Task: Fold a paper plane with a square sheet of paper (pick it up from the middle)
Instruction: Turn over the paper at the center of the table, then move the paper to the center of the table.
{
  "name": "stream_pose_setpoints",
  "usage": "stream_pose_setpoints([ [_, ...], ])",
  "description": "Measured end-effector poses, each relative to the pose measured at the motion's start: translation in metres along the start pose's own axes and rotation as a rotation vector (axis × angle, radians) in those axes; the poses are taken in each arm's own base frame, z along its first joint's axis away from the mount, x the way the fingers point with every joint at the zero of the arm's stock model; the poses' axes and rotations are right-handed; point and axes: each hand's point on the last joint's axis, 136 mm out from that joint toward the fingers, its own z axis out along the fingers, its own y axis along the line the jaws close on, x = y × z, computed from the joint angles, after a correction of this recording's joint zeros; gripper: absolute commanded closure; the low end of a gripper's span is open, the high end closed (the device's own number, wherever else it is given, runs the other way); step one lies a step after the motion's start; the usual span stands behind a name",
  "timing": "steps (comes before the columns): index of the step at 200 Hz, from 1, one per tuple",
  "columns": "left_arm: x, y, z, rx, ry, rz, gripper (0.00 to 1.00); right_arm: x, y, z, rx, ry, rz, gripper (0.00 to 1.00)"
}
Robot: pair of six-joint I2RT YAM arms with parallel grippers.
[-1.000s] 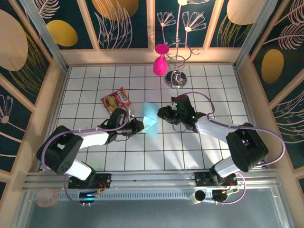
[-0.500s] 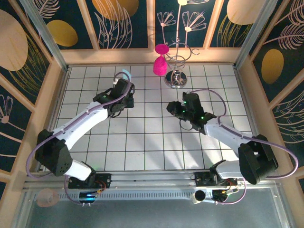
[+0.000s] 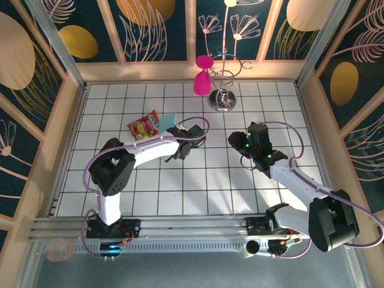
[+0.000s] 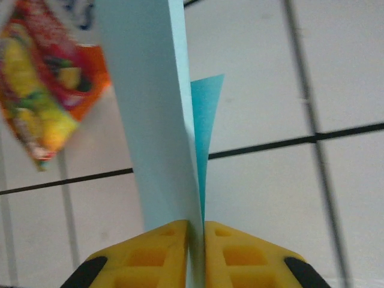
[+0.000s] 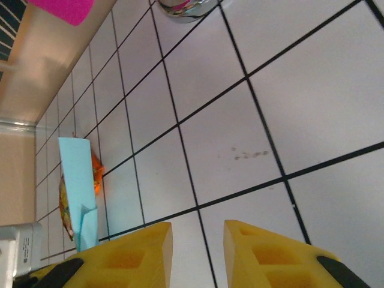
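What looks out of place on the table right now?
The snack packet lies on the tiles just beyond the paper pinched in the left gripper. It has no part in folding and crowds the work spot. Nothing looks spilled.

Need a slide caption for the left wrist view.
Left fingers pinch folded blue paper over white tiles, snack packet nearby.

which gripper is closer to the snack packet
Left. The left gripper, shut on the folded blue paper, is just right of the snack packet; the right gripper is open, farther right.
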Motion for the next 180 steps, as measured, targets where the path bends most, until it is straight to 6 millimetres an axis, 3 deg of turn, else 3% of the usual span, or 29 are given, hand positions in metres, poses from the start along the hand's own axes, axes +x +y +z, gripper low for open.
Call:
stream_pose_setpoints([
  [40, 0.01, -0.046, 0.003, 0.236, 0.026, -0.056, 0.55, 0.004, -0.011, 0.0, 0.03, 0.013, 0.012, 0.71],
  [80, 0.005, -0.06, -0.014, 0.421, 0.003, -0.115, 0.44, 0.013, -0.011, 0.012, 0.04, 0.066, -0.009, 0.71],
  [100, -0.007, -0.044, -0.03, 0.508, -0.046, -0.197, 0.41, 0.028, 0.001, 0.028, 0.034, 0.13, -0.059, 0.73],
  [132, -0.02, 0.008, -0.041, 0.565, -0.136, -0.383, 0.36, 0.065, 0.053, 0.062, -0.09, 0.261, -0.139, 0.78],
  [154, -0.007, 0.038, -0.031, 0.555, -0.143, -0.497, 0.34, 0.095, 0.084, 0.089, -0.178, 0.358, -0.151, 0.81],
  [180, 0.017, 0.053, -0.017, 0.544, -0.105, -0.577, 0.34, 0.128, 0.109, 0.116, -0.253, 0.461, -0.141, 0.84],
])
